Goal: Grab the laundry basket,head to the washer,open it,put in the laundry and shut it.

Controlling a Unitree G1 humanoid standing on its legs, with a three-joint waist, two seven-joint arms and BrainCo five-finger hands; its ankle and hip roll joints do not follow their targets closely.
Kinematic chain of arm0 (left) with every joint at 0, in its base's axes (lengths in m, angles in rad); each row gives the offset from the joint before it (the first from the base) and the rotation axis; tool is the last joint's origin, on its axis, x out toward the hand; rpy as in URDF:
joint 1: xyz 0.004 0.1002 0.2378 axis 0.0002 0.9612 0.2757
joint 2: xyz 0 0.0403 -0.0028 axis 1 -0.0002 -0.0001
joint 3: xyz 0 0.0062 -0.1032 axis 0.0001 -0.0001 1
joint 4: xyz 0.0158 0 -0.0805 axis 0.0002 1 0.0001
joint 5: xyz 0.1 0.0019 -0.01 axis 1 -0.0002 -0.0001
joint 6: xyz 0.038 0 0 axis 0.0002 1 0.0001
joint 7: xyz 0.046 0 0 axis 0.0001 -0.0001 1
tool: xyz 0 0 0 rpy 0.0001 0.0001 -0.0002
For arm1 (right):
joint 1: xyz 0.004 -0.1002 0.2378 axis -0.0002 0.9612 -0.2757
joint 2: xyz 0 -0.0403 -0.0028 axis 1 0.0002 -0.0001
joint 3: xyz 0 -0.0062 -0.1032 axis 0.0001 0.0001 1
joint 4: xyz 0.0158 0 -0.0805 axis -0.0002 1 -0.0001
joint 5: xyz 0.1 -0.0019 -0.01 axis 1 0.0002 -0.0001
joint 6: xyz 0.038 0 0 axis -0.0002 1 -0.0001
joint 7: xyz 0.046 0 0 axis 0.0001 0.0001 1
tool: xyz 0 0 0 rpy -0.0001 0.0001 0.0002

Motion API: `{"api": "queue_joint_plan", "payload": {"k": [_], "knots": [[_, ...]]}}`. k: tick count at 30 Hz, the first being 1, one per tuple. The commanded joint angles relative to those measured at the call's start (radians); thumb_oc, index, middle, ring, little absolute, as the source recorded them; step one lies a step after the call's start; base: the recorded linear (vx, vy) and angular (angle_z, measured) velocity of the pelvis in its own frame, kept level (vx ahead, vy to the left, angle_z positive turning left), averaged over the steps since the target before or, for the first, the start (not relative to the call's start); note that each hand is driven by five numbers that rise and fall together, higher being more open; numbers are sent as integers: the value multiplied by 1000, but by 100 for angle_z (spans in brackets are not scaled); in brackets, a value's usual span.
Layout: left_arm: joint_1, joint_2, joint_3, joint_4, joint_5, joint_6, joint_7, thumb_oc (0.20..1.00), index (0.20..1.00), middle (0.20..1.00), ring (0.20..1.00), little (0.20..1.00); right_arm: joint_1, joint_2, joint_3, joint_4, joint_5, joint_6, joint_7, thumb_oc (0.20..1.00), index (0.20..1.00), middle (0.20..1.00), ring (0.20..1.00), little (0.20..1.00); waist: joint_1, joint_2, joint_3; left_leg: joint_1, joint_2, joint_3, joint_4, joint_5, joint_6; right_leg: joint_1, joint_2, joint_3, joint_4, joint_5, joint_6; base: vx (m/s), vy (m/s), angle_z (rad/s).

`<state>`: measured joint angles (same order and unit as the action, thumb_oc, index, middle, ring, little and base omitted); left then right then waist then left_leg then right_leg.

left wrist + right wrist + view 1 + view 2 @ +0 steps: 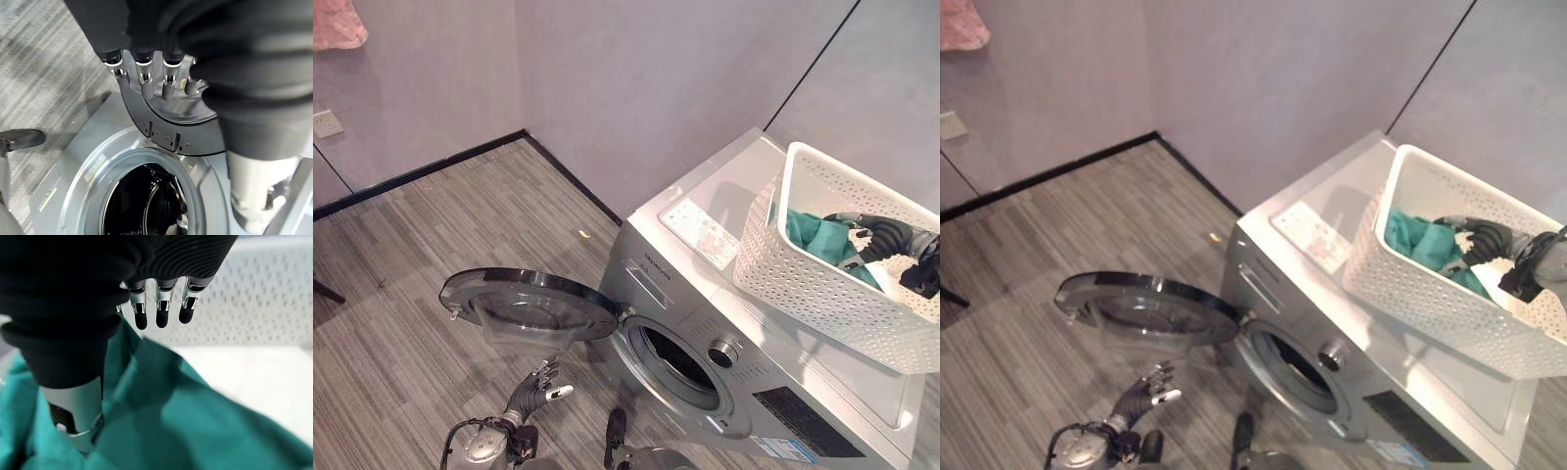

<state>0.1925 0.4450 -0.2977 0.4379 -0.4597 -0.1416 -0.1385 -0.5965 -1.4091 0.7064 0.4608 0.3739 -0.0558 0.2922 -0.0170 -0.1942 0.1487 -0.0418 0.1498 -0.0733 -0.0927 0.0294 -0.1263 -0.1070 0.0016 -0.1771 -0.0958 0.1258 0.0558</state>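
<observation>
Laundry [815, 238] in basket [822, 284]: right hand [876, 238] fingers straight above the teal cloth, seemingly not yet pinching; curl deep before lifting.

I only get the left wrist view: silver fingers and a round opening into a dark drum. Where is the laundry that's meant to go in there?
Observer: It's in a white perforated laundry basket that sits on top of the washer.
Operator: What's in the basket?
Observer: A teal cloth, bunched against the basket's far wall.
Operator: Is anything reaching for it?
Observer: Yes, the right hand is down inside the basket, over the cloth.
Operator: Has it got hold of it?
Observer: Not that I can see. In the right wrist view its fingers hang straight above the cloth, not curled round it.
</observation>
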Motion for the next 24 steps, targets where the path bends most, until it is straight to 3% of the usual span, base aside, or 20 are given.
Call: {"api": "queue_joint_plan", "payload": {"k": [1,9,14,19,20,21,22,24], "knots": [[-56,47,-18,-75,-28,-46,-15,1000,1000,1000,1000,1000,-109,-29,0,49,-21,13,9,1000,1000,1000,1000,1000,26,-7,49,63,74,18,25,-46,17,22,-43,1,44,-132,49,-1,-38,5],[-74,51,-29,-90,-36,-50,-2,1000,1000,1000,1000,1000,-148,42,46,90,-67,21,-3,1000,1000,1000,1000,1000,32,13,82,21,80,6,26,-19,15,-17,-39,-9,55,-136,41,-19,-29,3],[-98,45,-28,-93,-54,-54,21,1000,1000,1000,1000,1000,-214,134,90,163,-92,30,-26,1000,1000,1000,1000,1000,46,27,116,-30,80,-7,32,0,16,-56,-37,-13,63,-136,34,-34,-28,6],[-106,57,-24,-99,-57,-55,24,1000,1000,1000,1000,1000,-219,155,178,68,-100,50,32,1000,1000,1000,1000,1000,53,20,140,-69,88,-24,35,17,11,-80,-28,-23,70,-141,25,-4,-41,7],[-108,57,-22,-98,-60,-55,25,1000,1000,1000,1000,1000,-213,159,187,60,-101,52,38,896,896,896,896,896,55,17,143,-71,90,-25,35,21,10,-80,-26,-24,70,-141,25,18,-63,20],[-106,55,-22,-96,-60,-56,24,1000,1000,1000,1000,1000,-188,162,185,39,-94,50,51,583,583,583,583,583,55,16,144,-75,93,-27,35,24,10,-81,-24,-25,68,-141,25,11,-41,7],[-112,55,-21,-91,-62,-56,25,1000,1000,1000,1000,1000,-177,173,179,46,-86,58,48,200,200,200,200,200,57,15,145,-78,94,-29,34,26,9,-81,-23,-26,66,-141,25,4,-39,3],[-118,58,-17,-91,-65,-57,31,1000,1000,1000,1000,1000,-185,189,180,55,-91,59,45,200,200,200,200,200,60,13,148,-83,97,-31,32,31,8,-83,-20,-25,64,-142,23,1,-15,0]]}}
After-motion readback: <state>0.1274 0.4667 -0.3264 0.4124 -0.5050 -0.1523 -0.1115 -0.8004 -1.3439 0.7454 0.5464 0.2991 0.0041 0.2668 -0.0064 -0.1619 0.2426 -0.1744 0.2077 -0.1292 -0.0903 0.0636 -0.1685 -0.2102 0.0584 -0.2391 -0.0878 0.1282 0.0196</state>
